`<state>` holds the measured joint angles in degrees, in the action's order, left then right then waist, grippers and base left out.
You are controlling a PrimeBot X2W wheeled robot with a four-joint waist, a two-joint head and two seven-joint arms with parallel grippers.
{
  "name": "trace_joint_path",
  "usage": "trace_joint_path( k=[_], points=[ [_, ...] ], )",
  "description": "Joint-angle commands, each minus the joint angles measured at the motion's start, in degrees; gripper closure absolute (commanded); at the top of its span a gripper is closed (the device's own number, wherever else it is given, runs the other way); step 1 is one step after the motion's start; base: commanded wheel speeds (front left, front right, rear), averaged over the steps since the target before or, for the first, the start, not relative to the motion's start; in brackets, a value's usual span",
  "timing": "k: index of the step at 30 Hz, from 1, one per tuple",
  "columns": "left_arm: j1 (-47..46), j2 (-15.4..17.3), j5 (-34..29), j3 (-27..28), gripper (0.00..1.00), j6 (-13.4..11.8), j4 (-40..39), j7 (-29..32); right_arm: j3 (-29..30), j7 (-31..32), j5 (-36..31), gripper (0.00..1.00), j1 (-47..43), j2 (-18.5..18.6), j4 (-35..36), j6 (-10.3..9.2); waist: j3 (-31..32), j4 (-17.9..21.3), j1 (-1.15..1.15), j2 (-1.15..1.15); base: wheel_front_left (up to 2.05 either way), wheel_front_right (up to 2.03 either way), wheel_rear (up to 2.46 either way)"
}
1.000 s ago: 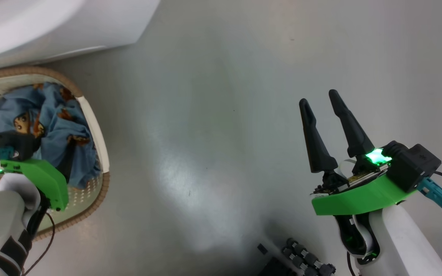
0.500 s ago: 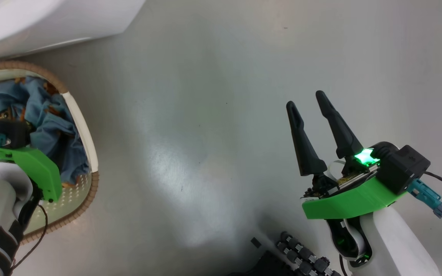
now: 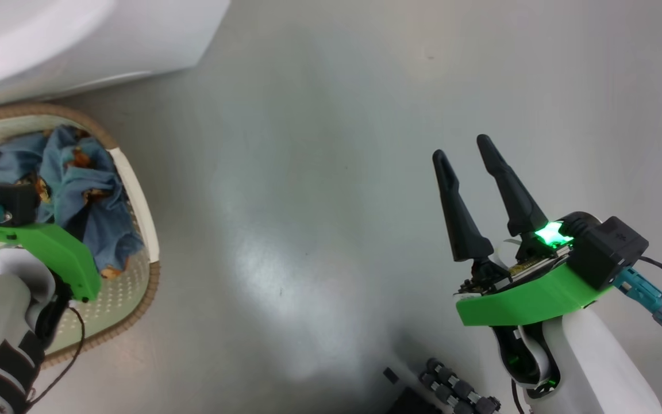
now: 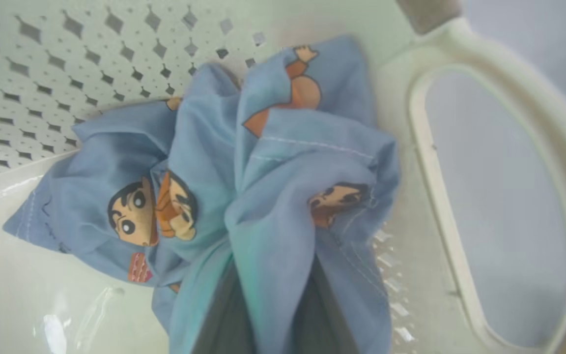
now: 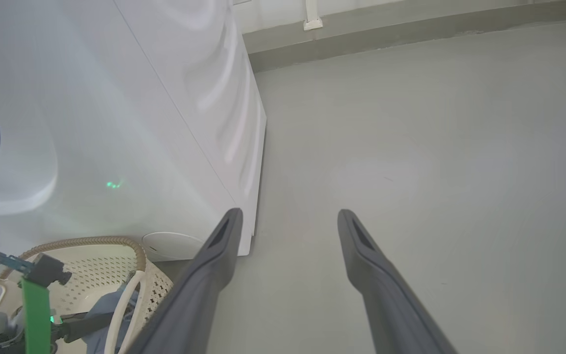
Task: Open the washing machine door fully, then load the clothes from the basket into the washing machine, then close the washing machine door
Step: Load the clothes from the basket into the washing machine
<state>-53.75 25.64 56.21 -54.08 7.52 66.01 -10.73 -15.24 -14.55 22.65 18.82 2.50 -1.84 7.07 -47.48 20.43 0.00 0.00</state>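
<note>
Left end effector (image 4: 273, 295) clenched on clothes (image 4: 263, 162) inside basket (image 4: 465, 64); right end effector (image 3: 469, 155) released, fingers apart, above the floor (image 3: 308, 172).

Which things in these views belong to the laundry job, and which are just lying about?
Job: light blue cartoon-print fabric clothes; cream perforated plastic basket with brown rim; big white washing machine.
Lying about: black segmented cable chain.

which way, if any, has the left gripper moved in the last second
Yes: left gripper shut on the clothes, wrist slightly up-view against the basket rim.
</note>
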Motion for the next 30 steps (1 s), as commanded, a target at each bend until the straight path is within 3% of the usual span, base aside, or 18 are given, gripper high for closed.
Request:
trace_joint_path(
  k=[1, 13, 30],
  points=[
    [1.38, 1.37, 0.92, 1.07, 1.0, -0.03, 0.08, -1.05, -0.64, -0.45, -0.71, 0.0, -0.69, 0.38, 0.92, 0.42, 1.57, -1.08, 0.0, 0.0, 0.0, 0.0, 0.0],
    [6.55, -0.01, 5.89, 4.75, 1.0, -0.03, -4.81, -4.23, 1.04, -0.45, -0.66, 0.0, -2.41, 2.51, -0.76, 0.42, 10.73, -5.58, 0.0, 0.0, 0.0, 0.0, 0.0],
    [21.64, -2.75, -11.72, 29.82, 1.0, -0.03, -18.26, -4.26, 4.15, -0.45, 0.76, 0.0, -8.13, 5.65, -3.0, 0.42, 23.69, -10.16, 0.0, 0.0, 0.0, 0.0, 0.0]
  ],
)
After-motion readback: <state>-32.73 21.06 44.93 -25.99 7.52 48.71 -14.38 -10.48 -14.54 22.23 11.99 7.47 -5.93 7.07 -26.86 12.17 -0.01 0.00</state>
